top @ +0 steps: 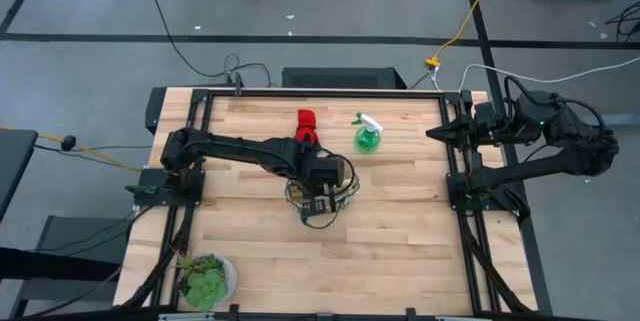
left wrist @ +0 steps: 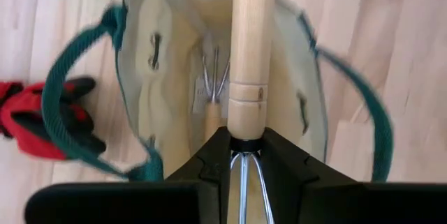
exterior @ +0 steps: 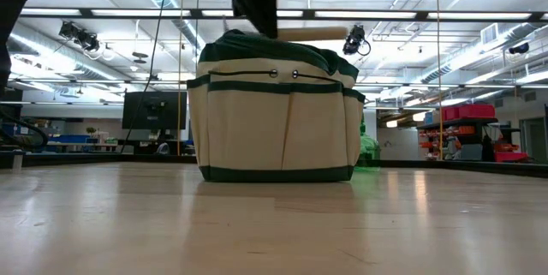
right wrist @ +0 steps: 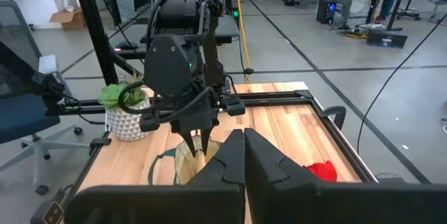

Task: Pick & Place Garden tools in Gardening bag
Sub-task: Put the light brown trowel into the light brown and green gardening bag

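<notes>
Two dark robot arms work at a pale wooden tabletop (top: pixel 400 231). Nearest the left wrist camera, the left end effector (left wrist: pixel 246 155) is clenched on a small hand rake with a pale wooden handle (left wrist: pixel 250 56), gripping it where the handle meets the metal prongs. It hangs directly over the open mouth of the small round gardening bag of tan fabric with a dark green rim and looped green handles (exterior: pixel 274 112). Down inside the bag lies a second hand rake with metal prongs (left wrist: pixel 215 84), already stowed.

Just beside the bag on the tabletop sits the red-and-black glove bundle (top: pixel 307 126), and a little farther along stands the green spray bottle with a white nozzle (top: pixel 367 135); both are still outside the bag. At the near-left corner of the tabletop stands a green leafy plant in a white pot (top: pixel 207 279), well apart from the work.

Farthest off, the right end effector (top: pixel 437 133) waits at the right edge of the tabletop, fingers pressed together and holding nothing.

Likely risks: the long handle may catch on the soft rim or a loose handle loop if let go off-centre, tipping out or pulling the light bag over. It could also jam against the rake already inside.
</notes>
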{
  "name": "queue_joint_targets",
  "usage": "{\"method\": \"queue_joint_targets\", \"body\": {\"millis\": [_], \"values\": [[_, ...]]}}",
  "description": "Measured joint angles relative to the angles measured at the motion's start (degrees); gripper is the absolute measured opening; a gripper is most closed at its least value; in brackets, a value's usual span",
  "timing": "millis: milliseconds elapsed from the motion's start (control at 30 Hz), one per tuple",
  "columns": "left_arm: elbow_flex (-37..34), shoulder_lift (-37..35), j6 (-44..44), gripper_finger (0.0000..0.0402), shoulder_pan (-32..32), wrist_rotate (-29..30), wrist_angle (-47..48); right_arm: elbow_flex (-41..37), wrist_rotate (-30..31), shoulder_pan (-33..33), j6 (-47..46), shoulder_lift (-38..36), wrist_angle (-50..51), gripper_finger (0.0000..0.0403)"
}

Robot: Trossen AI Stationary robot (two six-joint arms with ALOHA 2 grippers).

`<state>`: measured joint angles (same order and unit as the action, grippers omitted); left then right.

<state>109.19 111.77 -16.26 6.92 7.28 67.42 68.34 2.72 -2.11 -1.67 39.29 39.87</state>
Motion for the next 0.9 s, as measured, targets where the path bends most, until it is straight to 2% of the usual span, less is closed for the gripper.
{"method": "queue_joint_targets", "body": {"millis": [200, 400, 900], "values": [[0.0, 0.0, -0.1, 0.0068, 0.0, 0.6, -6.6, 0.0, 0.0, 0.0, -0.9, 0.0, 0.0, 0.0], [0.0, 0.0, -1.6, 0.0068, -0.3, 3.6, -10.6, 0.0, 0.0, 0.0, -0.9, 0.0, 0.0, 0.0], [0.0, 0.0, -3.7, 0.0068, -0.3, 4.6, -11.1, 0.0, -0.2, 0.0, -0.9, 0.0, 0.0, 0.0]]}}
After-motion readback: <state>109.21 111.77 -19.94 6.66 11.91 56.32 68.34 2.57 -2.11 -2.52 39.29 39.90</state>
